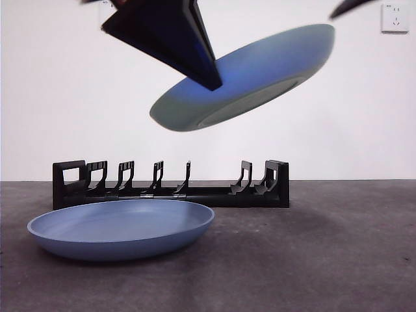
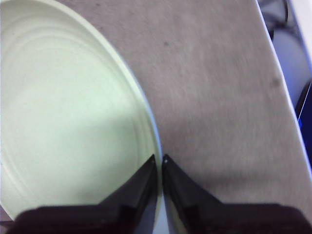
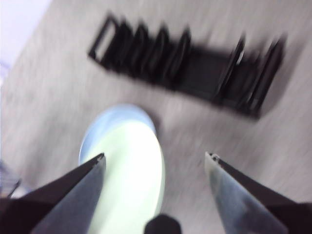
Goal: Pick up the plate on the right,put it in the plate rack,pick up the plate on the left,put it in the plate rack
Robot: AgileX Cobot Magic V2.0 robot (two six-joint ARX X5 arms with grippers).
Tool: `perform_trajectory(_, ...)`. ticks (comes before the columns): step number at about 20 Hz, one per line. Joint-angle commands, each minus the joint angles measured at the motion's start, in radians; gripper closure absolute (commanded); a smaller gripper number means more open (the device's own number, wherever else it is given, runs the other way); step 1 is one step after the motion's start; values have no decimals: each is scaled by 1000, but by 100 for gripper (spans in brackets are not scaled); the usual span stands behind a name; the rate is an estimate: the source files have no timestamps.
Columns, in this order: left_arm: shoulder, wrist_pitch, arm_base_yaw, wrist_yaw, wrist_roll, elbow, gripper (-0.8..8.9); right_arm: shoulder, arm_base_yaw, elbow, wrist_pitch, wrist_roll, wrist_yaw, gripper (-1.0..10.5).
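Observation:
A pale green plate [image 1: 260,78] hangs tilted in the air above the plate rack [image 1: 195,192], its right edge higher. My left gripper [image 1: 211,81] comes down from the upper left and is shut on that plate's rim. In the left wrist view the jaws [image 2: 159,158] pinch the edge of the pale plate [image 2: 68,112]. A second, blue plate [image 1: 123,227] lies flat on the table, in front of the rack's left half. My right gripper [image 3: 156,156] is open and empty, high above the rack [image 3: 195,68]; it shows as a black tip [image 1: 351,6] at the top right.
The dark grey table [image 1: 338,260] runs to a white wall with a socket [image 1: 394,17]. The rack has several upright dividers on its left part and two at its right end. A blurred plate [image 3: 129,170] shows below the right gripper.

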Motion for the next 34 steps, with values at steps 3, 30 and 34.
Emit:
perform_trajectory(3,-29,207,122,155,-305,3,822,-75,0,34,-13,14,135,599)
perform_trajectory(30,135,589,987,906,-727,3,822,-100,193,-534,164,56,110,604)
perform_trajectory(34,195,608,990,897,-713,3,822,-100,226,-534,182,72,114,604)
